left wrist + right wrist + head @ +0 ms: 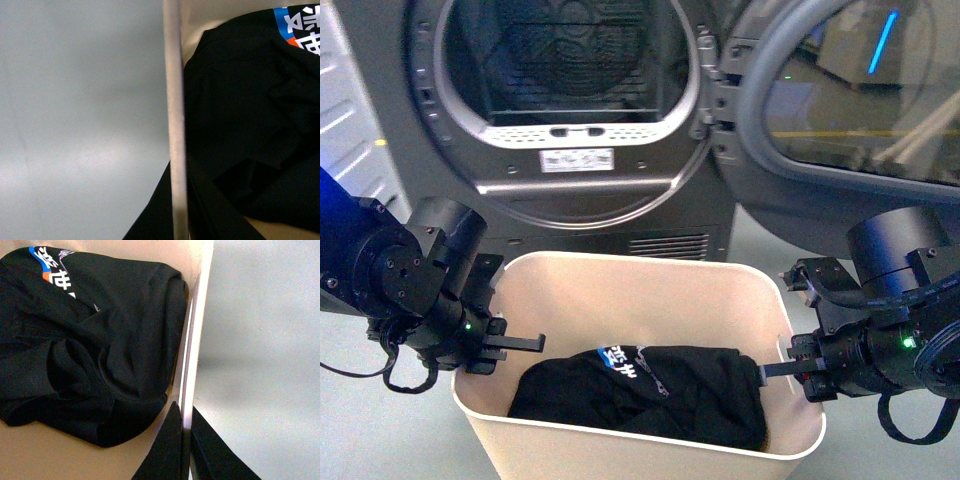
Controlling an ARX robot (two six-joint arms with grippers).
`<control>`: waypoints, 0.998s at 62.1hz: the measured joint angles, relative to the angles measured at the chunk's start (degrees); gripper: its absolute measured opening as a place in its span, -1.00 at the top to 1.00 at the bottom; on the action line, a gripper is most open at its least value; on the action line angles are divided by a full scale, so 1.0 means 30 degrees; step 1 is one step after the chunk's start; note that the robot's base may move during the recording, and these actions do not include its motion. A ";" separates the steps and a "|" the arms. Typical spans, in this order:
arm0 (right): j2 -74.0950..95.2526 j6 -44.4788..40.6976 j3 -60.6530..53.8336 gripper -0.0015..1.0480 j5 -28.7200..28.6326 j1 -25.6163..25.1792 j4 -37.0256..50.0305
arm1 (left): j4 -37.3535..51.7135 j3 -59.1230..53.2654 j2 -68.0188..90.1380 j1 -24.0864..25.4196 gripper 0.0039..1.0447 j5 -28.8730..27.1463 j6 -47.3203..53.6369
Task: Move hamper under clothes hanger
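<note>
Grey dryer [590,110] stood open just behind the beige hamper [650,290], black garment [650,395] inside; clothes hanger was out of view. Left gripper [515,345] and right gripper [782,368] each pinched an end wall, closed astride the rim. Best bet was a level lift, arms moving together.
</note>
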 joint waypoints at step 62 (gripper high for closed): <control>-0.0211 -0.0022 -0.0036 0.94 0.0510 -0.0517 0.0007 | 0.0073 0.0044 -0.0080 -0.0532 0.92 0.0233 0.0000</control>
